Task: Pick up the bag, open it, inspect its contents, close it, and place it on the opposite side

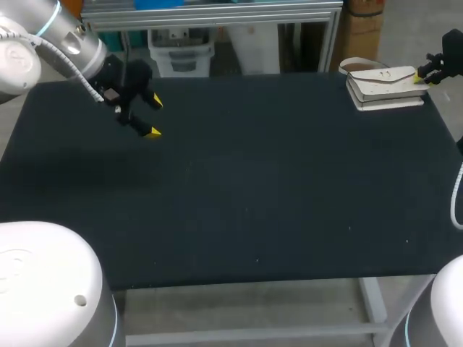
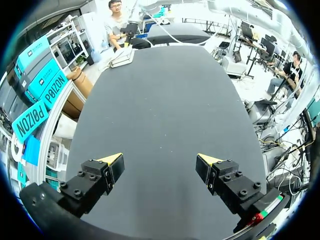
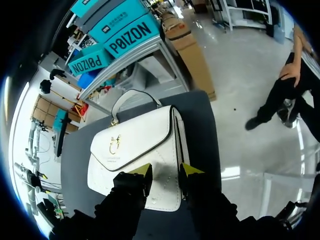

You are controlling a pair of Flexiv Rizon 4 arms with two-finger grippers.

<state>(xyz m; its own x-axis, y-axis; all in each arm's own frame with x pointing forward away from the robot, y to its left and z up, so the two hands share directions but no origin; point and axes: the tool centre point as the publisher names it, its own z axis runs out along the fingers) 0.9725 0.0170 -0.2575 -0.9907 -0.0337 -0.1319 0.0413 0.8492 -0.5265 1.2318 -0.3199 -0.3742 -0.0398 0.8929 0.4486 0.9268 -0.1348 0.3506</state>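
The dark table [image 1: 239, 188] carries a white bag [image 1: 382, 83], which lies flat at the far right corner. The left hand [image 1: 154, 116] hangs over the table near the far left corner, spread wide apart with only tabletop showing in the gap. The right hand [image 3: 167, 170] is at the bag's right end; whether it is clamped on the bag I cannot tell.
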